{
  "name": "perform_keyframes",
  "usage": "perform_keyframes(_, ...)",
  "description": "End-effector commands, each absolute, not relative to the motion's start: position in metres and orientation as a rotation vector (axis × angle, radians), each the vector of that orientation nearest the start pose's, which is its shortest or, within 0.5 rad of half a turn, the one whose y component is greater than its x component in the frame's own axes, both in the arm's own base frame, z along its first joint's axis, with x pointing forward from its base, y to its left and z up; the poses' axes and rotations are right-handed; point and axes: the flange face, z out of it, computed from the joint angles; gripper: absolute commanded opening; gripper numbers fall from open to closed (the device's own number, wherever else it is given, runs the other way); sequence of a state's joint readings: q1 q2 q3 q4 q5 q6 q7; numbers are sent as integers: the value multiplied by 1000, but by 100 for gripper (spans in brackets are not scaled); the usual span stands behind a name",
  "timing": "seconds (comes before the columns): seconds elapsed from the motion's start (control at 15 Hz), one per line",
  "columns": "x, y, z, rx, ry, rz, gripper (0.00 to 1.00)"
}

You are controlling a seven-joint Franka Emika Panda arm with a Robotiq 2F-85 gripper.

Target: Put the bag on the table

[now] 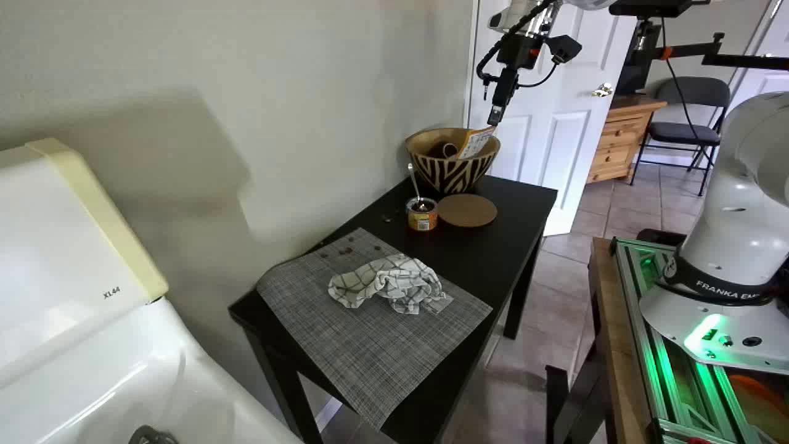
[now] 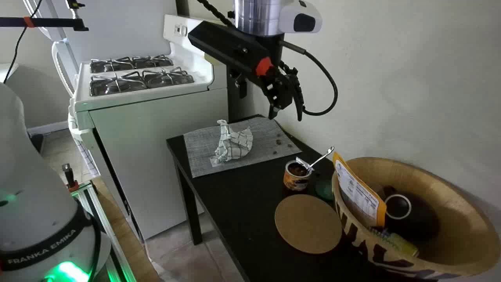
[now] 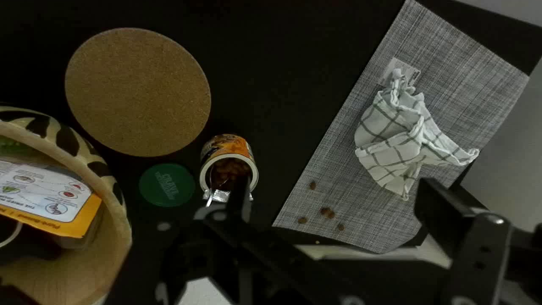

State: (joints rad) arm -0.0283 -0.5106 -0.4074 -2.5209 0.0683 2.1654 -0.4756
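So, hand hangs released & spread wide above table, w/ bag tilted inside bowl.

The bag is orange-white, the bowl striped.

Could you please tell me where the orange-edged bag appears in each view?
In an exterior view, the bag is right of centre, upper half.
In an exterior view, the bag is right of centre, lower half.
In the wrist view, the bag is cut off by the left edge.
Shared landmark: the patterned bowl that holds it, in all three.
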Motion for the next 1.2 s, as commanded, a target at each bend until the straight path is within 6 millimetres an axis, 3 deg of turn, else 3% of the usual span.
perform_keyframes(0.0, 370, -174, 452, -2943, -59, -311, 100)
perform_keyframes(0.13, 381, -186, 456, -2967, 166, -434, 100)
perform_keyframes(0.47, 407, -243, 475, -3051, 445, -716, 100)
perform_keyframes(0.8, 418, -309, 479, -3155, 27, -458, 100)
perform_keyframes(1.0, 423, -332, 469, -3122, -195, -328, 100)
perform_keyframes(1.13, 424, -342, 452, -3108, -328, -214, 100)
